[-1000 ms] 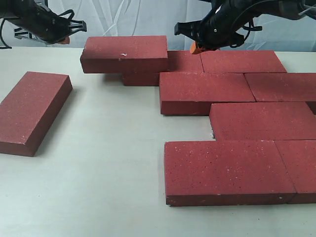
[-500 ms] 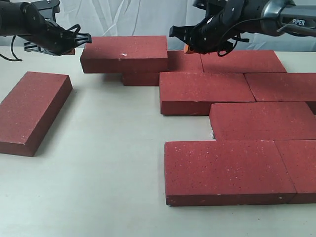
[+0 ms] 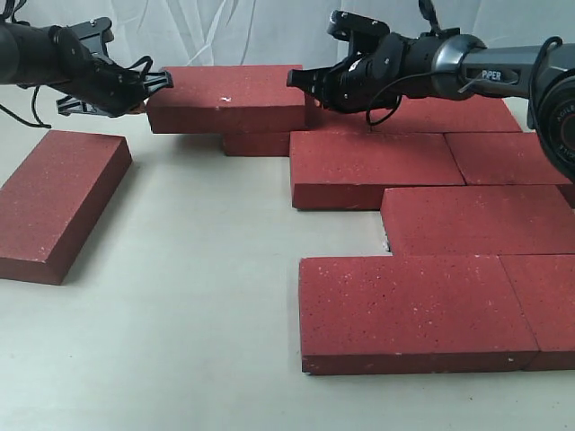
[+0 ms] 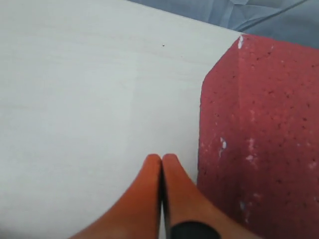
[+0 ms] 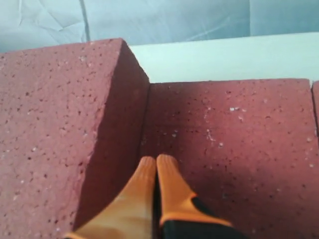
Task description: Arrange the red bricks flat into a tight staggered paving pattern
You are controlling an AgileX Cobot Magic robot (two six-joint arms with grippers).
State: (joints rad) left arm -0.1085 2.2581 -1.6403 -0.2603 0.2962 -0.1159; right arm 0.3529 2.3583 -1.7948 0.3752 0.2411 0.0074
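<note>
- Eyes on the back of the table: a dark-red speckled rectangular paver brick (image 3: 243, 94), carrying a small white chip mark (image 3: 225, 98), lies flat on top of a second dark-red brick (image 3: 256, 144) and overhangs it on the left.
- To its right and running toward the camera sits the paved patch of dark-red bricks (image 3: 373, 166). They lie flat with edges touching, each row stepped sideways from the next.
- Far left, a loose dark-red brick (image 3: 58, 202) lies flat at an angle, well apart from the rest.
- The left gripper (image 3: 160, 81) is at the stacked brick's left end. In its wrist view, the orange fingertips (image 4: 149, 189) are pressed together with nothing between them, just beside the end face. Whether they touch it, I cannot tell.
- The right gripper (image 3: 298, 79) is at the opposite end. Its orange tips (image 5: 172, 184) are closed tip to tip and aimed at the seam where the end face meets the lower brick's top.
- Beneath it all is an off-white tabletop (image 3: 180, 296), with a pale blue-grey cloth backdrop (image 3: 234, 31) behind.
</note>
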